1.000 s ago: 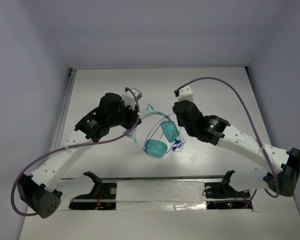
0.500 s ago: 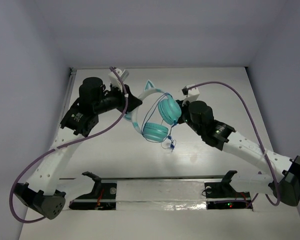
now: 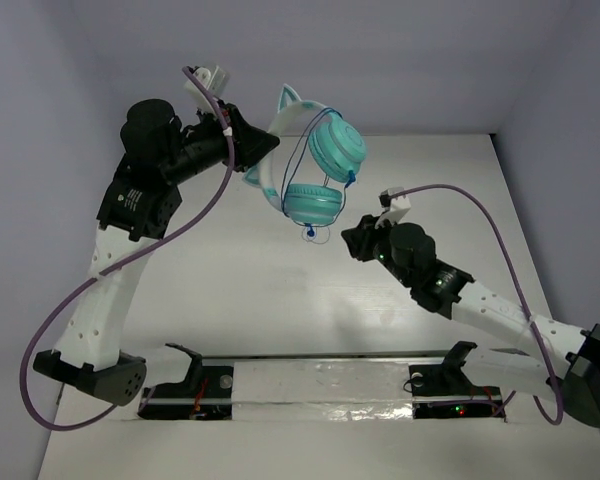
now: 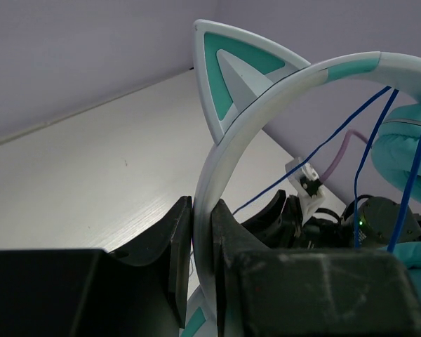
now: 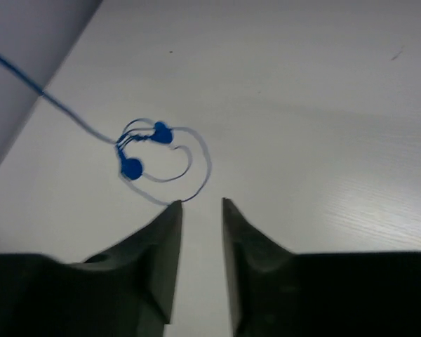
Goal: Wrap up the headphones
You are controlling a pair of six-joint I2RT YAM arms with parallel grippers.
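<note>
The teal headphones [image 3: 337, 150] hang in the air over the far half of the table, both earcups down and to the right. My left gripper [image 3: 265, 150] is shut on the pale headband [image 4: 266, 91] just below a cat-ear point [image 4: 228, 77]; the gripper [image 4: 202, 210] clamps it edge-on. The thin dark-blue cord [image 4: 323, 144] runs around the headphones, and its coiled end [image 3: 310, 232] dangles below the lower earcup. My right gripper [image 3: 352, 240] is open and empty, right of that cord end. In the right wrist view the gripper [image 5: 201, 203] has the cord coil [image 5: 151, 151] just ahead of its left fingertip.
The white table [image 3: 230, 290] is walled by pale purple panels at the back and sides. Thick purple robot cables [image 3: 470, 195] loop from both arms. The right arm's wrist [image 4: 379, 217] shows behind the headphones in the left wrist view. Black fixtures [image 3: 195, 370] sit at the near edge.
My left arm has lifted the headphones off the table, up and toward the back. My right gripper has stayed about where it was, and the earcups have moved away from it.
</note>
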